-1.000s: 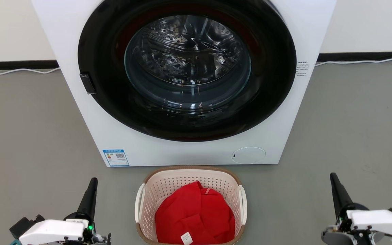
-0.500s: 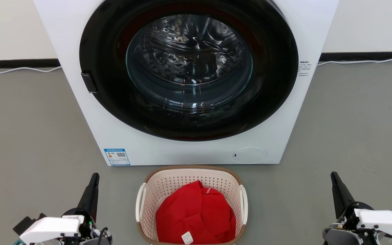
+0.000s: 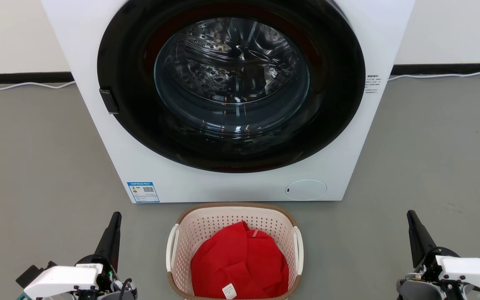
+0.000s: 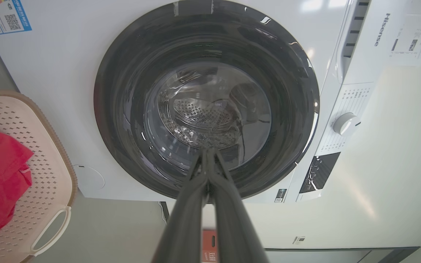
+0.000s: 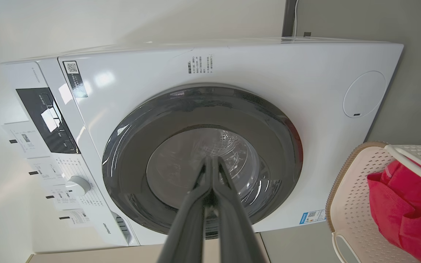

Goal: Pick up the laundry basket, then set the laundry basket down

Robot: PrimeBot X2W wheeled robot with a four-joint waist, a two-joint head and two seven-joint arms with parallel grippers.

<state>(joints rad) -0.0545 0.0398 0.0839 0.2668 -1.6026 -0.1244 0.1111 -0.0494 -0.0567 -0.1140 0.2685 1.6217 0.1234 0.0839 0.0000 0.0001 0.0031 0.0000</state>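
Note:
The laundry basket stands on the grey floor at the bottom centre of the head view, cream-white and perforated, with a brown rim and white side handles. A red garment with a white tag lies inside it. My left gripper hangs off to the basket's left, fingers shut together and holding nothing. Off to the basket's right is my right gripper, likewise shut and holding nothing. In the left wrist view the basket sits at the left edge beside my shut left gripper. In the right wrist view the basket is at the lower right, away from my right gripper.
A white front-loading washing machine with a dark round door stands right behind the basket. Grey floor spreads on both sides. A white cable runs along the black baseboard at the wall.
The head view shifted slightly early on. Both grippers rose a little in the view, then stayed put. The basket has not moved.

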